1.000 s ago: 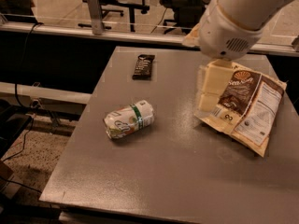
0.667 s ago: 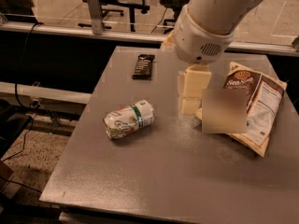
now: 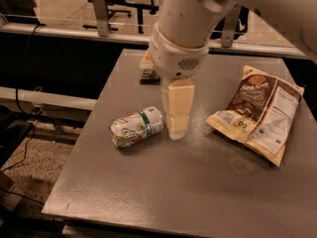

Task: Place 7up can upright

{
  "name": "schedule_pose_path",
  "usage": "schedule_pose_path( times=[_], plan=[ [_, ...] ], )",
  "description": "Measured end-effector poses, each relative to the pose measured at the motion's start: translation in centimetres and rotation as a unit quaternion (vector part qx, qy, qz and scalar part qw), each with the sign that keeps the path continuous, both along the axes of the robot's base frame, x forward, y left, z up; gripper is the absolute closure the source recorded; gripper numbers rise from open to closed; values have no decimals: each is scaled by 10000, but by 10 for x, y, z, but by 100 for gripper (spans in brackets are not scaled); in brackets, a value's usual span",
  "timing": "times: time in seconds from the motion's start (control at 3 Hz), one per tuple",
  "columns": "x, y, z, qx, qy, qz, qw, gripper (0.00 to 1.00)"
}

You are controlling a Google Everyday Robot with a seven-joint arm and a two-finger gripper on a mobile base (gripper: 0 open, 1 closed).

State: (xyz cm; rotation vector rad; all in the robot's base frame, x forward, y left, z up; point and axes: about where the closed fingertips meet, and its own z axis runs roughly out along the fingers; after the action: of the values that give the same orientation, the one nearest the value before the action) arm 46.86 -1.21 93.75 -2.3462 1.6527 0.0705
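Observation:
The 7up can (image 3: pixel 136 127), whitish-silver with a green band, lies on its side on the grey table (image 3: pixel 163 192), left of centre. My gripper (image 3: pixel 177 125) hangs from the large white arm, its cream fingers pointing down, with the tips well above the table just right of the can's right end. It holds nothing that I can see.
A brown-and-cream snack bag (image 3: pixel 257 113) lies flat at the right of the table. A flat dark candy bar wrapper (image 3: pixel 148 75) lies at the back, partly hidden behind the arm. The table's left edge drops to the floor, where cables run. Chairs and a railing stand behind.
The arm and gripper have swung left, from over the snack bag to just right of the can. The can and bag have not moved.

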Motion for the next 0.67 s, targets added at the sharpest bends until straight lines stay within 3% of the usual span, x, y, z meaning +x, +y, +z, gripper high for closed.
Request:
schedule_pose_path(
  times=[0.67],
  plan=[
    [-2,37,-32,-267,248,574,9977,0]
  ],
)
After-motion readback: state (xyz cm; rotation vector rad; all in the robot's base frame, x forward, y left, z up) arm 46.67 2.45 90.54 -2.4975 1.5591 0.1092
